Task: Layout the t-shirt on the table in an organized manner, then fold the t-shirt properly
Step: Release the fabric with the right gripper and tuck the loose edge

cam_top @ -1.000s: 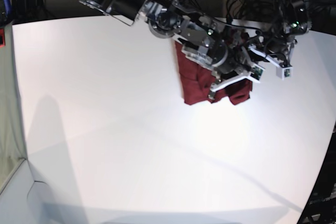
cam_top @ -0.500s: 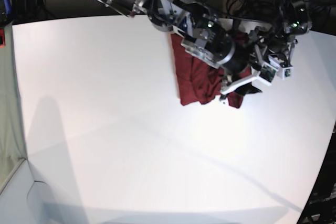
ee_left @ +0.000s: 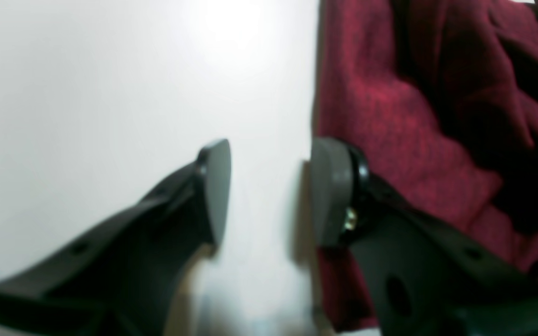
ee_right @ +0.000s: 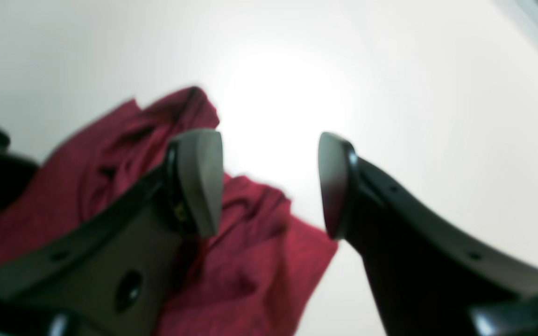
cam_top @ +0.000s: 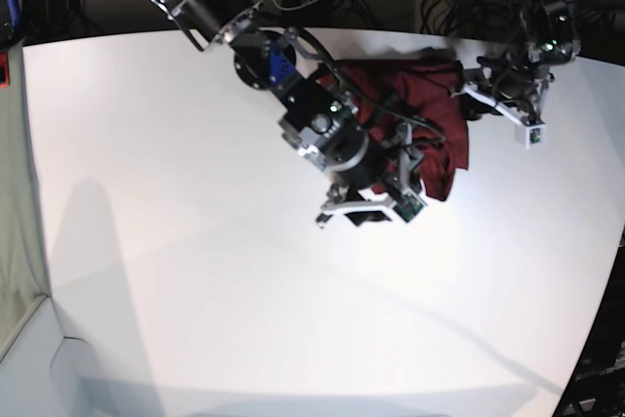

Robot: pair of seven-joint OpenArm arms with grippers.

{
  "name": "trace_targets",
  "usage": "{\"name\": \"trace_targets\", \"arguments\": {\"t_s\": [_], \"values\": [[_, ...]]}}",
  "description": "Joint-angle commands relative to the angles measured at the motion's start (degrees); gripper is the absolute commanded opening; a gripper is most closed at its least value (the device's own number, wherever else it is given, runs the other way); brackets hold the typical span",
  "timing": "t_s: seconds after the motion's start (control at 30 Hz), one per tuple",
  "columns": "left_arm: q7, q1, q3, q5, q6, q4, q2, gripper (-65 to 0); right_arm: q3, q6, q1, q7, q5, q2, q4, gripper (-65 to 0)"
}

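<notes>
The base view showed the t-shirt (cam_top: 430,109) bunched at the far side of the table (cam_top: 195,271); the left wrist view showed the left gripper (ee_left: 269,191) parted, empty, beside the cloth's edge; the right gripper (ee_right: 269,182) (right wrist view) gaped wide, empty, above the cloth.

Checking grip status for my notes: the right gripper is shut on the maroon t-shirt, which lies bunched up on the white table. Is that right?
Not quite. In the right wrist view the right gripper is open, with nothing between its jaws; the t-shirt lies below it. The shirt is indeed bunched up on the white table.
</notes>
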Motion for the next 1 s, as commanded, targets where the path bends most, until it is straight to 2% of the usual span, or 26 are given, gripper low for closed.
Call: {"name": "trace_targets", "arguments": {"t_s": [0.0,0.4,0.57,0.67,0.73,0.9,0.97], "values": [[-0.99,-0.45,-0.07,-0.48,-0.16,1.0,-0.42,-38.0,0.04,-0.35,1.0,1.49,0.17,-0.79,0.49,-31.7],[-1.08,-0.45,-0.07,-0.48,-0.16,1.0,-0.5,-38.0,0.13,-0.35,-0.05,1.58,0.08,1.14,-2.67,-31.7],[-1.08,-0.54,-0.07,-0.48,-0.16,1.0,-0.59,-38.0,3.65,-0.35,-0.05,1.67,0.08,1.14,-4.17,-32.0],[-1.08,-0.54,-0.07,-0.48,-0.16,1.0,-0.59,-38.0,3.56,-0.35,-0.05,1.67,0.08,1.23,-4.34,-33.2],[-1.08,-0.54,-0.07,-0.48,-0.16,1.0,-0.59,-38.0,3.56,-0.35,-0.05,1.58,0.08,1.67,-4.34,-37.4],[-0.82,-1.59,-0.07,-0.48,-0.16,1.0,-0.59,-38.0,3.56,-0.35,-0.23,1.49,0.17,1.76,-4.34,-58.4],[-0.82,-1.68,-0.07,-0.48,-0.16,1.0,-0.59,-38.0,3.56,-0.35,-0.58,1.49,0.17,1.76,-4.08,-64.9]]}}
